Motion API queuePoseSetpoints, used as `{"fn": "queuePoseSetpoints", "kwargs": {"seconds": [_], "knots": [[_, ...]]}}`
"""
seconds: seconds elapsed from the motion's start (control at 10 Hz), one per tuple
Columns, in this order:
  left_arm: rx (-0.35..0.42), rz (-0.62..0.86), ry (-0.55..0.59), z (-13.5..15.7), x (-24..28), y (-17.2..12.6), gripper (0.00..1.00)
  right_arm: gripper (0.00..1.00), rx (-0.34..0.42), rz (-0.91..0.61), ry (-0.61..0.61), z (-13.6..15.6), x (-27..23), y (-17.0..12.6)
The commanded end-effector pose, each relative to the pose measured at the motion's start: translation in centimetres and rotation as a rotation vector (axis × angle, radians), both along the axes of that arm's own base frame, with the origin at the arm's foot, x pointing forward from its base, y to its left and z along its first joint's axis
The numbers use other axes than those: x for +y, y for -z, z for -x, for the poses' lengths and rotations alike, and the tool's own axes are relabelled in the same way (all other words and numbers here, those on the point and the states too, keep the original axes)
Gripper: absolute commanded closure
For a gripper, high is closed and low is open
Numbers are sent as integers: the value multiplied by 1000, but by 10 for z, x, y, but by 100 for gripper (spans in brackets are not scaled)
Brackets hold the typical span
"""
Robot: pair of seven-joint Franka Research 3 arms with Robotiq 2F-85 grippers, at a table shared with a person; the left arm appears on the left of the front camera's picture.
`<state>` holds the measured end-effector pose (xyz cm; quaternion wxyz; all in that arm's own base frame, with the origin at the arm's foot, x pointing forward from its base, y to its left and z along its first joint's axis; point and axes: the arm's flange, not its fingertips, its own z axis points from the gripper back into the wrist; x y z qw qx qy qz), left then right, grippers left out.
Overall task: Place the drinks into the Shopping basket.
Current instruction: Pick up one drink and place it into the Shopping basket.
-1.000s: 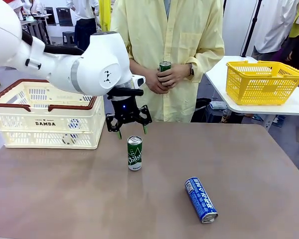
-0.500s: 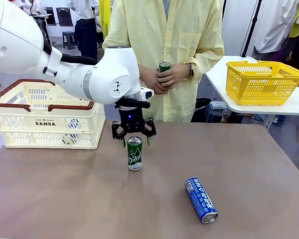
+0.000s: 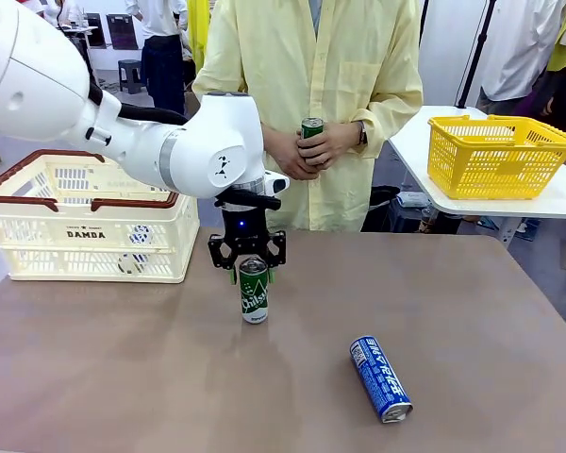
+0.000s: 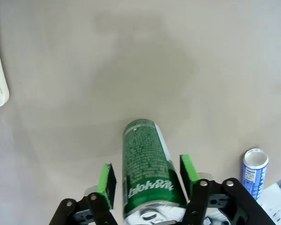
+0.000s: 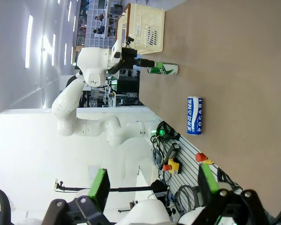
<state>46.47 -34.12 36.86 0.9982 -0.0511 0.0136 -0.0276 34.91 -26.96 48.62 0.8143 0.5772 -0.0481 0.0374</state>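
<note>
A green drink can (image 3: 254, 293) stands upright mid-bench (image 3: 113, 377). The left pincer (image 3: 252, 276) straddles its top, green pads (image 4: 106, 185) just beside it with a gap showing, not clamped. A blue can (image 3: 381, 379) lies nearby on its side. The Shopping basket (image 3: 85, 231) sits at the far left. The right pincer (image 5: 152, 185) hangs released, empty.

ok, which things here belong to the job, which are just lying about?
Job: upright green metal can; blue metal can lying flat; green can the person holds; cream slotted plastic basket.
Lying about: yellow mesh basket.
</note>
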Motion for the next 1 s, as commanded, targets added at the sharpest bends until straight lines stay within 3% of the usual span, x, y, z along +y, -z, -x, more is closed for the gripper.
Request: {"fn": "queuePoseSetpoints", "kwargs": {"seconds": [0.0,0.7,0.9], "knots": [[-2,-36,0,-1,-4,0,100,0,15,14,-8,3,1,-2],[28,-12,-4,2,-3,-3,100,0,15,14,-8,3,1,-2],[83,-3,-37,0,19,-49,100,0,15,14,-8,3,1,-2]]}}
